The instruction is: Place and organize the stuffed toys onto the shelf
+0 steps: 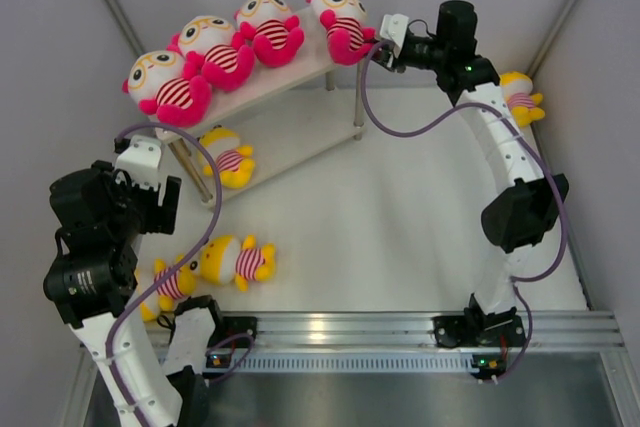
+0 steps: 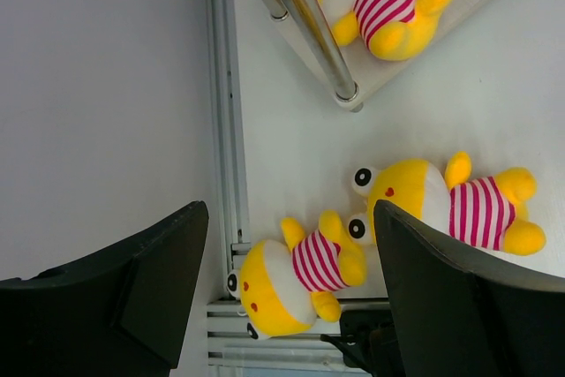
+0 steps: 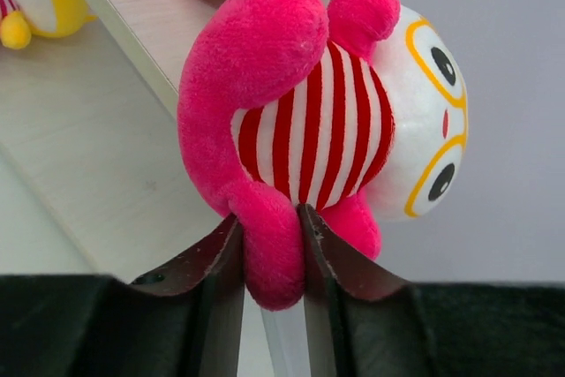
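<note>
my right pincer [image 3: 274, 229] is clamped on a limb of the end pink doll [image 3: 309, 121], which sits at the right end of the shelf's [image 1: 290, 74] top board, next to three other pink dolls [image 1: 215, 47] in a row. one yellow doll [image 1: 228, 155] lies on the lower board. my left pincer [image 2: 290, 214] is wide apart, holding nothing, and hovers above two yellow dolls [image 2: 300, 275] lying just beside each other at the near left of the desk [image 1: 400, 217]. a fourth yellow doll [image 1: 522, 97] lies behind the right arm, well apart from the shelf.
</note>
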Available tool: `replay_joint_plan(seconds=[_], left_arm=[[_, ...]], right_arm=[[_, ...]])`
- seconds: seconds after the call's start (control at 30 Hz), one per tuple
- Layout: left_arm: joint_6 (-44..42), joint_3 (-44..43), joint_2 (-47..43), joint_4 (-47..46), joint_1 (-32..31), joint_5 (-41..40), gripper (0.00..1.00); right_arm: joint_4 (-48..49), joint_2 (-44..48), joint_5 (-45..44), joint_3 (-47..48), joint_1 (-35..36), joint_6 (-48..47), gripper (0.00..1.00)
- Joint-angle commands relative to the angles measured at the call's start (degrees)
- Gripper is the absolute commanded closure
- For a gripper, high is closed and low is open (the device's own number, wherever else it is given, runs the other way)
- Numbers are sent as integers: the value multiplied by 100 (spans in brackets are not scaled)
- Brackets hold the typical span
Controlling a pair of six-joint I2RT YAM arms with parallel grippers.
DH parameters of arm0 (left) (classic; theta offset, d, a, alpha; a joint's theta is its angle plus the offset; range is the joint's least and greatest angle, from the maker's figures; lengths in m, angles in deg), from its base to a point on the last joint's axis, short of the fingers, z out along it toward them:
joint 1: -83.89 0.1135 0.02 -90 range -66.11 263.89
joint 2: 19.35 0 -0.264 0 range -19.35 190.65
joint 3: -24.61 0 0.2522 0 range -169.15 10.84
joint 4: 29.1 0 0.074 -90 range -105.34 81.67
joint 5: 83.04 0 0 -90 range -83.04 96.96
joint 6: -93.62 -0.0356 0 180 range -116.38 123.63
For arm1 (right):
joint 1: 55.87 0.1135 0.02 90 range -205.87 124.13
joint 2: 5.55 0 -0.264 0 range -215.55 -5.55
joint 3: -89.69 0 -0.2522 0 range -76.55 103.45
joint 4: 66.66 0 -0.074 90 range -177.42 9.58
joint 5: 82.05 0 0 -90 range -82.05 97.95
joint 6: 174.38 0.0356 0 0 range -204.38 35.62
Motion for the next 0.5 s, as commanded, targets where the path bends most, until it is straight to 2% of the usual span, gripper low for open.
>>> replay_joint_plan(seconds=[0.0, 0.13, 0.23, 0.3, 0.33, 0.37, 0.47], left_arm=[[-59, 33, -27, 17, -30, 87, 18], [-59, 51, -18, 34, -21, 140, 18], [-59, 77, -27, 43, -21, 158, 18], [-67, 77, -27, 52, -21, 149, 18], [-76, 86, -27, 52, -30, 149, 18], [-68, 86, -27, 52, -30, 158, 18], [-59, 95, -9, 61, -39, 210, 18]], right_arm=[[120, -35, -146, 255, -34, -203, 70], [603, 132, -41, 123, -43, 333, 54], [972, 351, 21, -78, -69, 1209, 34], [1682, 571, -145, -655, -78, 1702, 29], [1911, 842, -398, -912, -87, 2279, 24], [2662, 984, -549, -1158, -87, 2616, 22], [3440, 1415, -927, -2011, -78, 4056, 17]])
